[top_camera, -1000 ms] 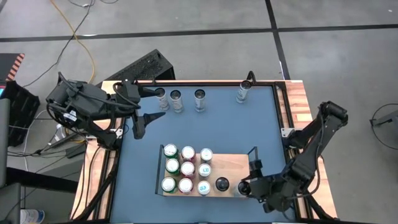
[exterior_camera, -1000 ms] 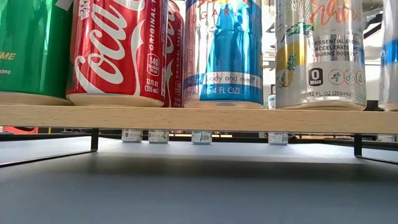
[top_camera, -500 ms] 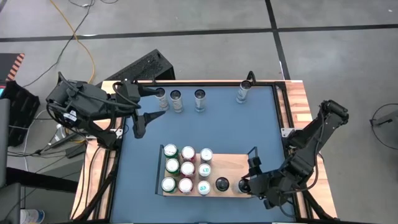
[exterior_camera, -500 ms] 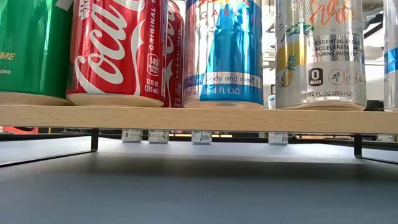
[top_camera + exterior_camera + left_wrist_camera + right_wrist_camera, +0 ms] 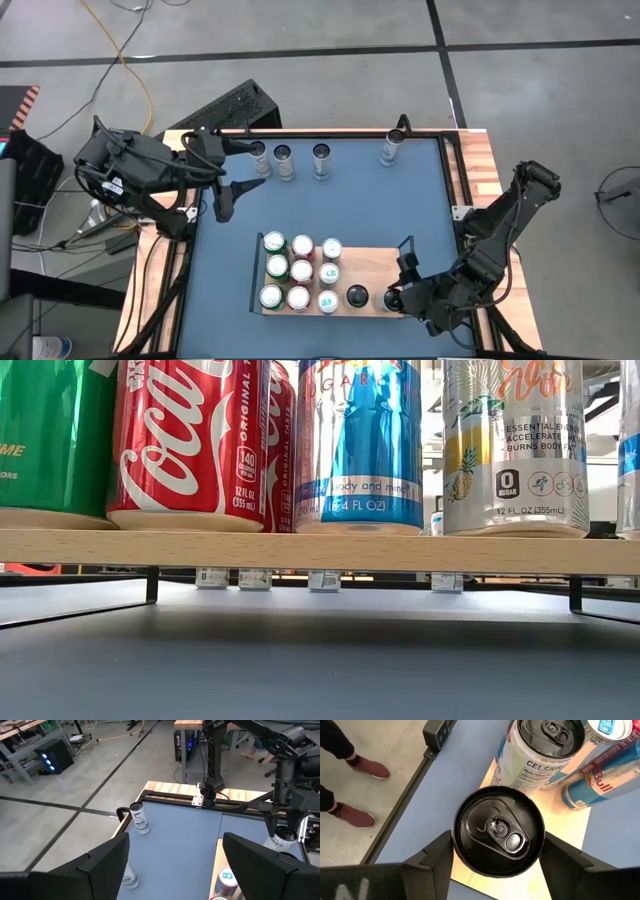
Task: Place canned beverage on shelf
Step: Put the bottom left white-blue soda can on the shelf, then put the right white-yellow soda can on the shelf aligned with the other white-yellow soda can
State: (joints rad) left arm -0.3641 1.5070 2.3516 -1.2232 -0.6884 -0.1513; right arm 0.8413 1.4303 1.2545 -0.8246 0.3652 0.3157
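High view showed the right gripper (image 5: 392,299) at the shelf's (image 5: 375,265) front edge, fingers open around a black can (image 5: 498,830) standing on the wood beside other cans. The left gripper (image 5: 228,195) hovered near the tabletop's far left corner, fingers spread.

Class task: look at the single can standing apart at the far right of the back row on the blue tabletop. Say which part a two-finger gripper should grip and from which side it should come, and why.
Grip the lone can across its round side wall, about mid-height, approaching level from the open table in front. It stands upright, its curved sides suit two opposing fingers, and nothing stands close beside it. The table's black back rail probably blocks an approach from behind.
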